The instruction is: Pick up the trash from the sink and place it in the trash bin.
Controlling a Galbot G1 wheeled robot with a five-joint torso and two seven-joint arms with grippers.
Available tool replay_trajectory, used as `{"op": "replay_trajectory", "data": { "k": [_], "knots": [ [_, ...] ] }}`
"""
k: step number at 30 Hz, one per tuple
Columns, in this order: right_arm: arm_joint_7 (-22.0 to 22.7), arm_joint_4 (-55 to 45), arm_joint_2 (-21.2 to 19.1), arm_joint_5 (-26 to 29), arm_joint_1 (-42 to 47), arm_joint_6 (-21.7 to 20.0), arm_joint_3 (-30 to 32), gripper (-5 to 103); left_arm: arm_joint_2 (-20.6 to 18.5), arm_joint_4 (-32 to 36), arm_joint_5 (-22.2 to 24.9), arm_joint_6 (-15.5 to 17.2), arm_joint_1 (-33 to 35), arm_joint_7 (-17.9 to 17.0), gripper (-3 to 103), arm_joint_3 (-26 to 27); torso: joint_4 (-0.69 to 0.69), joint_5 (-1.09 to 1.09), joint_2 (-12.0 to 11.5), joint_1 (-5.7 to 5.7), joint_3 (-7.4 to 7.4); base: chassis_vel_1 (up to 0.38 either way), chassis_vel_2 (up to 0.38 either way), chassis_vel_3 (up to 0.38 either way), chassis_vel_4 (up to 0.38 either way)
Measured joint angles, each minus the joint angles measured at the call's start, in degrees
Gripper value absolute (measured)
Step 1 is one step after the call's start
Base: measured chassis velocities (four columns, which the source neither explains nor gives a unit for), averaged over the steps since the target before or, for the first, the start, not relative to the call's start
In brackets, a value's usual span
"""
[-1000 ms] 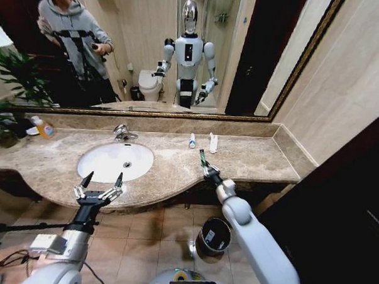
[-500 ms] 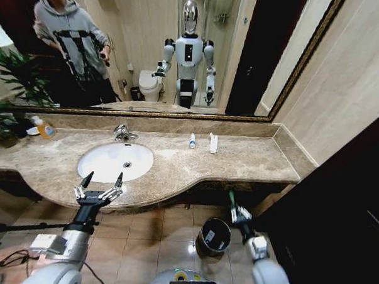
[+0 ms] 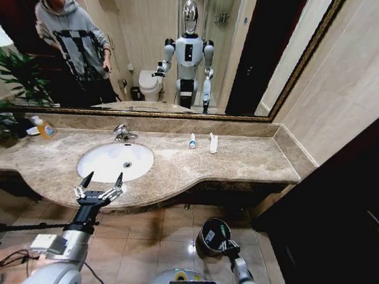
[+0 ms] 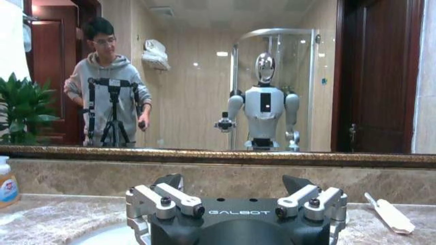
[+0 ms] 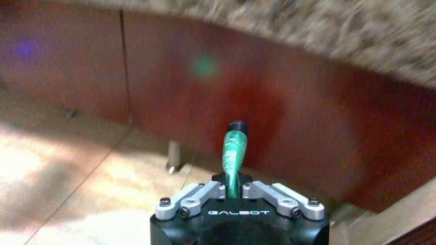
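Trash bin [image 3: 213, 236] is standing on the floor in front of the table [image 3: 239, 158]; my right tool [image 3: 229, 247] is hovering at its rim, clamping the dark green tube [image 5: 234, 153]. My left tool [image 3: 99, 187] is waiting spread open beside the sink [image 3: 116, 161]. Two white packets [image 3: 213, 143] are remaining on the table.
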State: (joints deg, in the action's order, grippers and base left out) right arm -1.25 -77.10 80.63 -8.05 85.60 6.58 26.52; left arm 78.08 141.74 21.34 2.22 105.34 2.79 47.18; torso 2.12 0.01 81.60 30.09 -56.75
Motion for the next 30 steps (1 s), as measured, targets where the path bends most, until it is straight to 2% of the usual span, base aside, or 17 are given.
{"op": "replay_trajectory", "data": {
  "k": [4, 9, 11, 14, 15, 19, 23, 27, 30],
  "knots": [
    [-2.5, 5.6, 0.1, -1.1, -4.3, -2.1, -1.0, 8, 0.0, 0.0, 0.0, 0.0, 0.0, 0.0, 100, 0.0, 0.00, 0.00, 0.0, 0.00, 0.00, 0.000, 0.000, 0.000, 0.000],
    [-4.0, 19.6, 1.4, -2.4, -12.6, -2.1, -1.3, 8, 0.0, 0.0, 0.0, 0.0, 0.0, 0.0, 100, 0.0, -0.01, 0.00, 0.0, 0.00, 0.00, 0.000, 0.000, 0.000, 0.000],
    [-4.1, 21.8, 1.5, -2.5, -13.9, -1.9, -1.4, 8, 0.0, 0.0, 0.0, 0.0, 0.0, 0.0, 100, 0.0, -0.01, 0.00, 0.0, 0.00, 0.00, 0.000, 0.000, 0.000, 0.000],
    [-3.4, 36.4, 2.5, -3.1, -22.9, 1.8, -1.4, 8, 0.0, 0.0, 0.0, 0.0, 0.0, 0.0, 100, 0.0, 0.00, 0.00, 0.0, 0.00, 0.00, 0.000, 0.000, 0.000, 0.000],
    [-3.4, 36.4, 2.5, -3.1, -22.9, 1.8, -1.4, 8, 0.0, 0.0, 0.0, 0.0, 0.0, 0.0, 100, 0.0, 0.00, 0.00, 0.0, 0.00, 0.00, 0.000, 0.000, 0.000, 0.000],
    [-3.1, 49.2, 2.7, -1.8, -29.7, 3.4, -1.4, 8, 0.0, 0.0, 0.0, 0.0, 0.0, 0.0, 100, 0.0, -0.01, 0.00, 0.0, 0.00, -0.01, 0.000, 0.000, 0.000, 0.000],
    [-3.4, 53.1, 2.9, -1.5, -32.0, 3.2, -1.2, 8, 0.0, 0.0, 0.0, 0.0, 0.0, 0.0, 100, 0.0, -0.01, -0.01, 0.0, -0.01, 0.00, 0.000, 0.000, 0.000, 0.000],
    [-4.6, 56.9, 3.3, 2.1, -35.7, -0.1, -0.3, 8, 0.0, 0.0, 0.0, 0.0, 0.0, 0.0, 100, 0.0, 0.00, -0.01, 0.0, -0.01, 0.00, 0.000, 0.000, 0.000, 0.000],
    [-5.2, 56.9, 3.1, 2.5, -35.9, -0.8, -0.2, 8, 0.0, 0.0, 0.0, 0.0, 0.0, 0.0, 100, 0.0, 0.00, 0.00, 0.0, -0.01, 0.00, 0.000, 0.000, 0.000, 0.000]
  ]
}}
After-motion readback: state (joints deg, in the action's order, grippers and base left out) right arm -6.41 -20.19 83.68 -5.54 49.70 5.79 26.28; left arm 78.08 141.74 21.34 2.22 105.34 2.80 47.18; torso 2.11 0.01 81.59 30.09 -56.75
